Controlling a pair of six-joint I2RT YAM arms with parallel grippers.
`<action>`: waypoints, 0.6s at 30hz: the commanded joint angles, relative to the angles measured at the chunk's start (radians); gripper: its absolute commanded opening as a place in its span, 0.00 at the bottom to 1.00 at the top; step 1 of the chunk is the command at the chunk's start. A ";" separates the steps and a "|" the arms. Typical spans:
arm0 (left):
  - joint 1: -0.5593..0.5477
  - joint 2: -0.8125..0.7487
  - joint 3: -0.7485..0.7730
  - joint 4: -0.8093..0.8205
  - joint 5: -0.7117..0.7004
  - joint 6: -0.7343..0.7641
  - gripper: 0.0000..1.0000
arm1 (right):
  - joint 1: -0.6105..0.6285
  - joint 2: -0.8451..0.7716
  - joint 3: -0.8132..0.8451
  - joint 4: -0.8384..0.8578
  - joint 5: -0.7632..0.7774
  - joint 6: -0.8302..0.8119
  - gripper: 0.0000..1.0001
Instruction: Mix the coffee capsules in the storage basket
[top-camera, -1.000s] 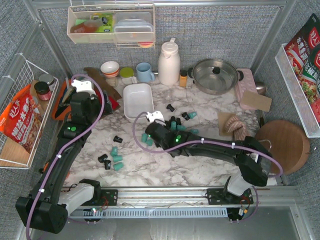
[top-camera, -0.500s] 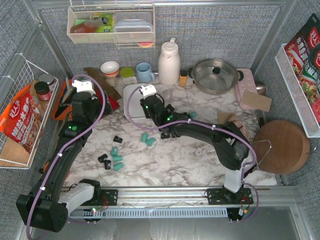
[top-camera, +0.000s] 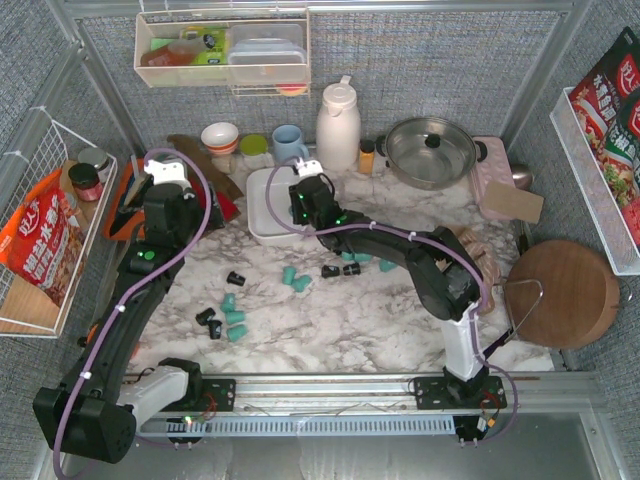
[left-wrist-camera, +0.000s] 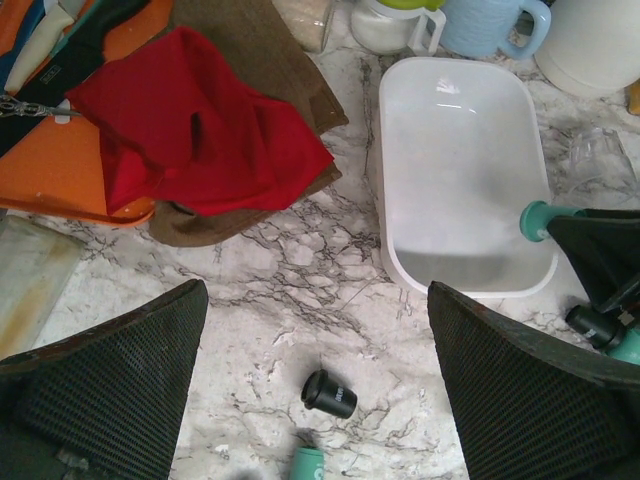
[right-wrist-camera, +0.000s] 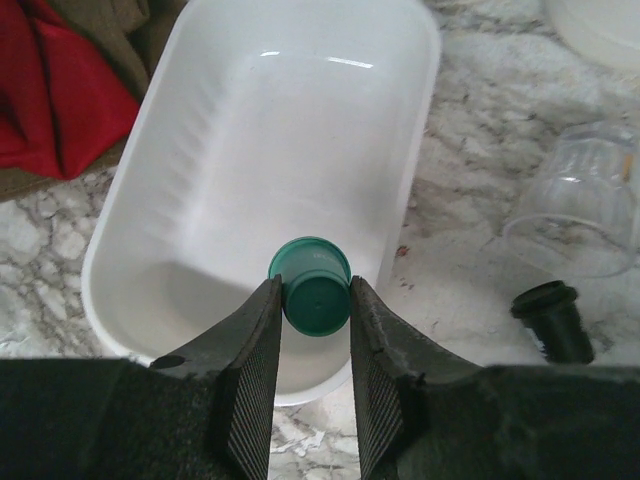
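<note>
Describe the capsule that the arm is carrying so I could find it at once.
Start at the white storage basket at the back of the marble table, just in front of the blue mug. The right gripper hangs over it, pinching a teal capsule. It is the only capsule off the table; the other capsules lie loose on the marble.

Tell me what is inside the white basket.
No capsule lies in the white basket; its floor shows bare. The right gripper holds a teal capsule above it, covering a small patch of floor in the wrist view.
</note>
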 joint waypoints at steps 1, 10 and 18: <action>0.001 -0.004 0.004 0.023 0.004 0.004 0.99 | 0.002 0.005 -0.002 -0.009 -0.064 0.046 0.36; 0.000 -0.003 0.004 0.024 0.000 0.003 0.99 | 0.001 -0.032 -0.036 -0.046 -0.069 0.040 0.50; 0.001 -0.004 0.002 0.024 -0.011 0.004 0.99 | 0.001 -0.135 -0.077 -0.086 -0.063 0.012 0.59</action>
